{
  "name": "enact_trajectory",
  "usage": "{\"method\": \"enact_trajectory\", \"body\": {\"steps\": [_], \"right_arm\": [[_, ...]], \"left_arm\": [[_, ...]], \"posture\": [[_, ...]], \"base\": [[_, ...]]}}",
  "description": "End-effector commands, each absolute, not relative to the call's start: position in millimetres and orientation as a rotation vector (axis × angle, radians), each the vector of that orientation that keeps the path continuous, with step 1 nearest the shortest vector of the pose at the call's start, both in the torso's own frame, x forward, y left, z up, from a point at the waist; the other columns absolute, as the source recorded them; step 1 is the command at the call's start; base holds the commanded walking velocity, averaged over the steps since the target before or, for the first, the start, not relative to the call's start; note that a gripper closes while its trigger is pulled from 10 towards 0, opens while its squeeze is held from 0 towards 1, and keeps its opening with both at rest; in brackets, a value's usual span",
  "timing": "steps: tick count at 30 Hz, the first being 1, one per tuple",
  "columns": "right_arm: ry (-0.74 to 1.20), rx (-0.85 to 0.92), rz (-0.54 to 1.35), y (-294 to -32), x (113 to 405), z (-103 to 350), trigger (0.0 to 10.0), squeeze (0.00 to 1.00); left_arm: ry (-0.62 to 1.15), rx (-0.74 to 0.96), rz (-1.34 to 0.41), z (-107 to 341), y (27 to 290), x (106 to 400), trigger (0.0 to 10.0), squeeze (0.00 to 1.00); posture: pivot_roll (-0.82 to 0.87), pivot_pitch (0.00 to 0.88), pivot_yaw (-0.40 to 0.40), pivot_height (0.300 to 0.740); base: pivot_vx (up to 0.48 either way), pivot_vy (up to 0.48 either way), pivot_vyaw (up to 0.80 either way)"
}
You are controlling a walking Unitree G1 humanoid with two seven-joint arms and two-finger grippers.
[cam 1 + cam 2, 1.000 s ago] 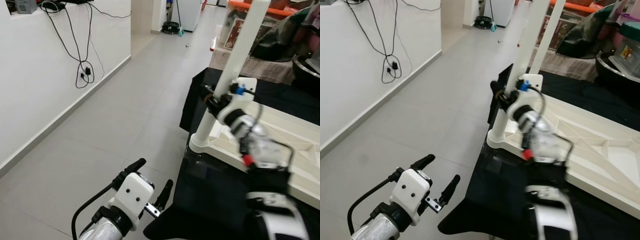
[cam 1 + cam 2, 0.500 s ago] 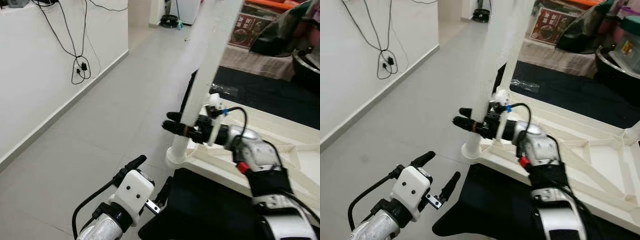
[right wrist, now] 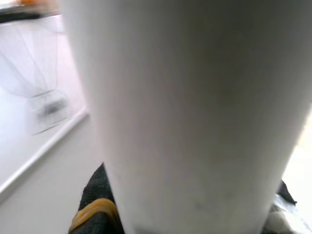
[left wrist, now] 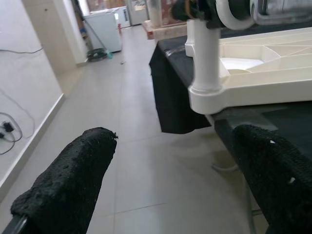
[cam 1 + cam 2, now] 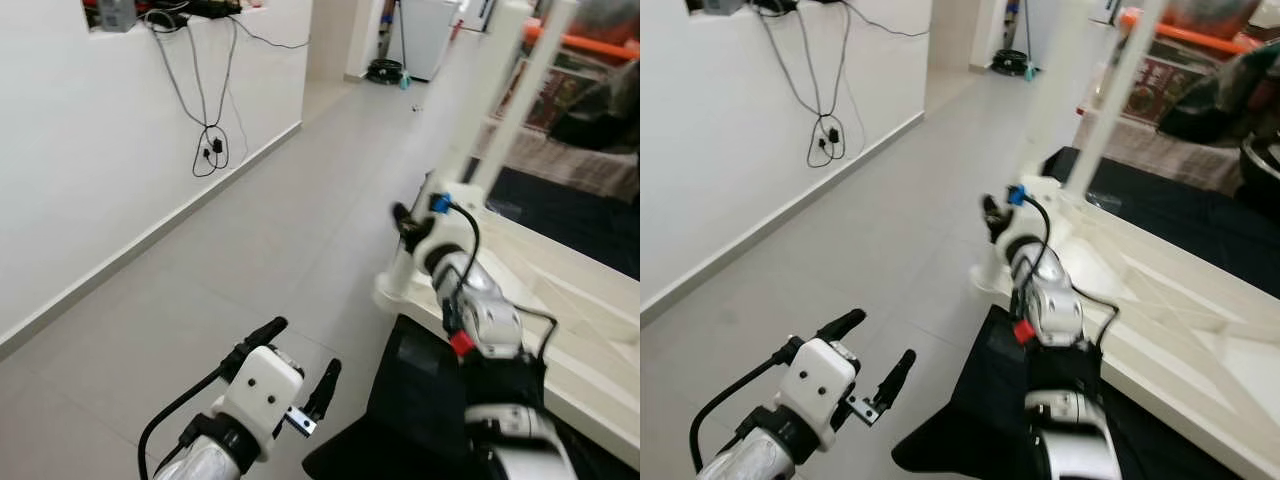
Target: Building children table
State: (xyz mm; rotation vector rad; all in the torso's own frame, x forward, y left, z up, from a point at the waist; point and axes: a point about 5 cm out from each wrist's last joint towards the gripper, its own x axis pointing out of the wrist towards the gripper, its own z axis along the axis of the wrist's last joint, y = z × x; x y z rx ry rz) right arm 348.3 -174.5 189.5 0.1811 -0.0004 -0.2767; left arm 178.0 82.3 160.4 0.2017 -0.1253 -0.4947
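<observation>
Centrally, the upturned white table top point(image 5: 560, 330) lies flat on a black cloth point(image 5: 990, 400) to the robot's front right, its ribbed underside facing up. From the near-left corner socket point(image 4: 207, 95) a white table leg point(image 5: 470, 130) rises, long axis near vertical and leaning slightly away from the robot; a second leg point(image 5: 525, 95) stands just behind it. The right gripper point(image 5: 408, 226) is clamped round the lower part of the near leg, just above the socket, its fingers point(image 3: 92, 217) showing dark behind the leg in the right wrist view. The leg therefore lies directly in this hand, so any seating or twisting presumably falls to the right arm, acting along the upright axis. The left gripper point(image 5: 300, 372) hovers high over the grey floor point(image 5: 250, 250), fingers spread and empty, well apart from the socket, which lies ahead of it and to the right.
</observation>
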Motion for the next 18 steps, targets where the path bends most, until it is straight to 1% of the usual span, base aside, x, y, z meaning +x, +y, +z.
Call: {"method": "enact_trajectory", "body": {"steps": [1,2,4,6,7,8,9,12,13,15,16,18], "right_arm": [[0.003,0.203,-0.428,-193,340,189,0.0,0.00],[0.010,0.214,-0.444,-190,338,188,0.0,0.00],[0.029,0.238,-0.478,-176,335,186,0.0,0.00],[0.034,0.242,-0.468,-163,336,187,0.0,0.00],[0.027,0.263,-0.444,-157,338,189,1.5,0.00],[0.027,0.263,-0.444,-157,338,189,1.5,0.00],[0.018,0.299,-0.397,-150,342,190,10.0,0.00],[0.006,0.320,-0.374,-145,343,194,10.0,0.00],[-0.078,0.305,-0.352,-152,347,206,10.0,1.00],[-0.101,0.301,-0.344,-154,348,209,10.0,1.00],[-0.151,0.289,-0.302,-164,354,217,10.0,0.00],[-0.209,0.274,-0.234,-175,361,227,10.0,0.00]], "left_arm": [[-0.127,0.206,-0.507,158,79,178,10.0,0.00],[-0.127,0.206,-0.506,158,79,178,10.0,0.00],[-0.126,0.207,-0.505,158,80,178,10.0,0.00],[-0.126,0.207,-0.502,159,81,178,10.0,0.00],[-0.126,0.207,-0.503,159,81,178,10.0,0.00],[-0.126,0.207,-0.503,159,81,178,10.0,0.00],[-0.126,0.207,-0.503,159,81,179,10.0,0.00],[-0.127,0.206,-0.504,159,81,178,10.0,0.00],[-0.126,0.205,-0.505,159,81,178,10.0,0.00],[-0.126,0.205,-0.506,159,81,178,10.0,0.00],[-0.126,0.204,-0.506,159,81,178,10.0,0.00],[-0.127,0.203,-0.506,160,80,179,10.0,0.00]], "posture": [[0.14,0.008,-0.120,0.740],[0.14,0.008,-0.120,0.740],[0.14,0.015,-0.124,0.740],[0.13,0.020,-0.124,0.740],[0.13,0.020,-0.124,0.740],[0.13,0.020,-0.124,0.740],[0.14,0.022,-0.124,0.740],[0.14,0.022,-0.124,0.740],[0.13,0.028,-0.123,0.740],[0.13,0.028,-0.123,0.740],[0.13,0.032,-0.119,0.740],[0.13,0.032,-0.119,0.740]], "base": [[0.000,0.000,0.00],[0.000,0.000,0.00],[0.000,0.000,0.00],[0.000,0.000,0.00],[0.000,0.000,0.00],[0.000,0.000,0.00],[0.000,0.000,0.00],[0.000,0.000,0.00],[0.000,0.000,0.00],[0.000,0.000,0.00],[0.000,0.000,0.00],[0.000,0.000,0.00]]}}
